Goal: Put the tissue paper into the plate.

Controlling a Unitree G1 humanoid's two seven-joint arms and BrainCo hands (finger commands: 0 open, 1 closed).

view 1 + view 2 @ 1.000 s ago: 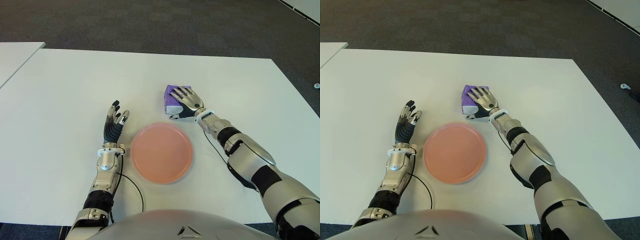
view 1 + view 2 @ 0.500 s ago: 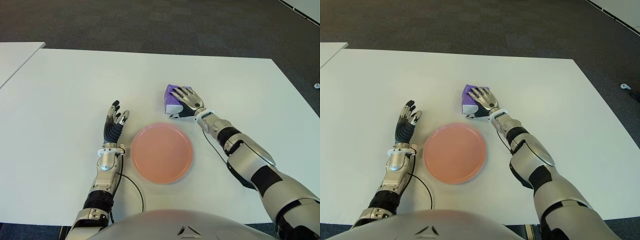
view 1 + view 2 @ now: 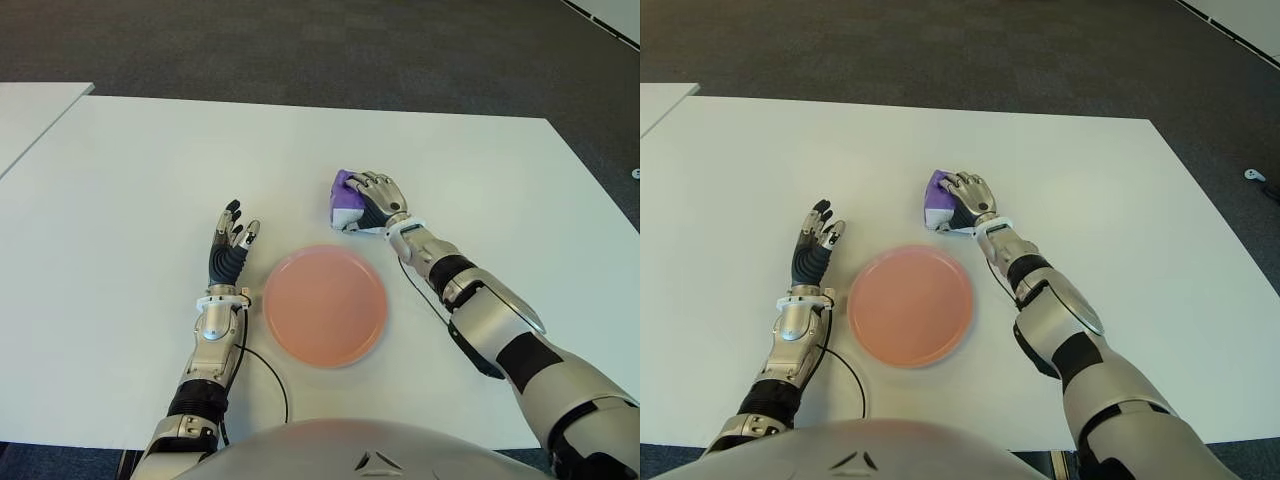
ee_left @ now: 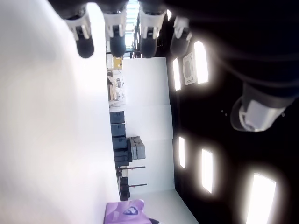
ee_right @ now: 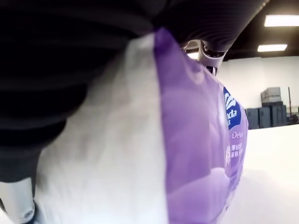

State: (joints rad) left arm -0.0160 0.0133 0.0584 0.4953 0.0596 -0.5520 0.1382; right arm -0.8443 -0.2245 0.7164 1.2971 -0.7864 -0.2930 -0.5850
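Left hand (image 3: 228, 248): shows just left of the plate, palm facing inward, fingers straight and slightly spread, holding nothing — idle.

Plate (image 3: 325, 305): pink, round, nothing in it; sits on the white table (image 3: 120, 180) between the two forearms, nearer the robot's body than the tissue pack.

Tissue pack (image 3: 345, 198): purple-and-white soft packet on the table just beyond the plate's far-right rim, apart from it. Not yet in the plate.

Right hand (image 3: 376, 200): over the pack's right side, fingers curled down around it; the wrist view shows the wrapper pressed up against the palm, so it reads as a grasp still closing. The pack has not left the table.

Key relation: the plate lies toward the body and slightly to the left of the pack — a short diagonal, wrist side of the hand.

Nearer hand: the right, already on the pack; the left is well apart from it, across the plate.

Judgement: the next move likely calls for a lift, then a pull back over the plate's rim before release.
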